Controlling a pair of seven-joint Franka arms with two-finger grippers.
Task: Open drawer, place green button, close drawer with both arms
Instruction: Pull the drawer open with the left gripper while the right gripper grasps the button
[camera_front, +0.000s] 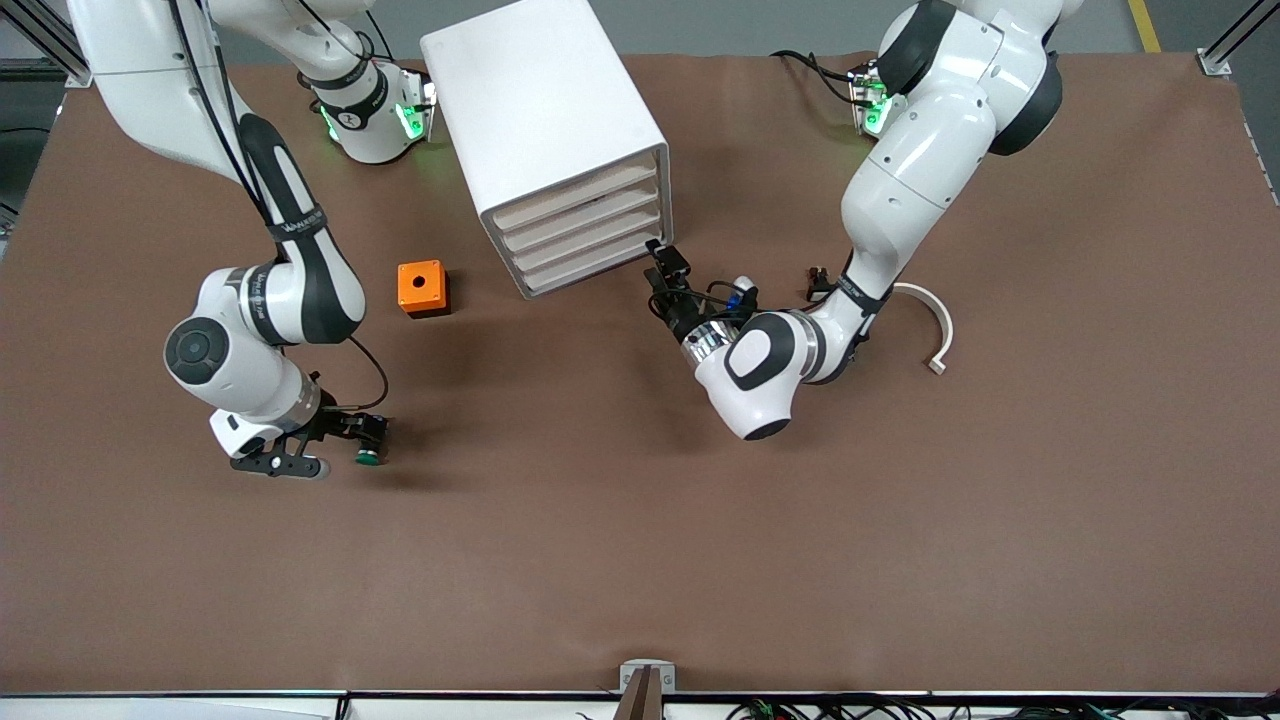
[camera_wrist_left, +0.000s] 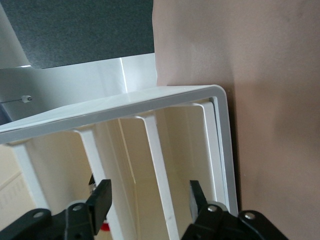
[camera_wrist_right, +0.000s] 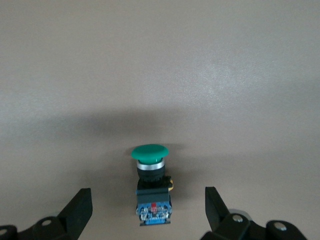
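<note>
The button (camera_wrist_right: 151, 185), green cap and black blocky body, lies on its side on the brown table below the spread fingers of my right gripper (camera_wrist_right: 149, 210), untouched. In the front view the button (camera_front: 368, 457) lies nearer the camera than the orange box, at the right arm's end, with the right gripper (camera_front: 350, 447) still above it. The white drawer cabinet (camera_front: 540, 100) stands mid-table with its drawers (camera_front: 590, 235) pushed in. My left gripper (camera_front: 658, 262) is at the cabinet's front corner. Its fingers (camera_wrist_left: 102, 197) stand apart on either side of a white strip (camera_wrist_left: 160, 165) of the cabinet's front.
An orange box with a hole (camera_front: 422, 288) sits between the cabinet and the right arm. A white curved piece (camera_front: 935, 325) and a small black part (camera_front: 818, 275) lie by the left arm. Bare brown table fills the half nearer the camera.
</note>
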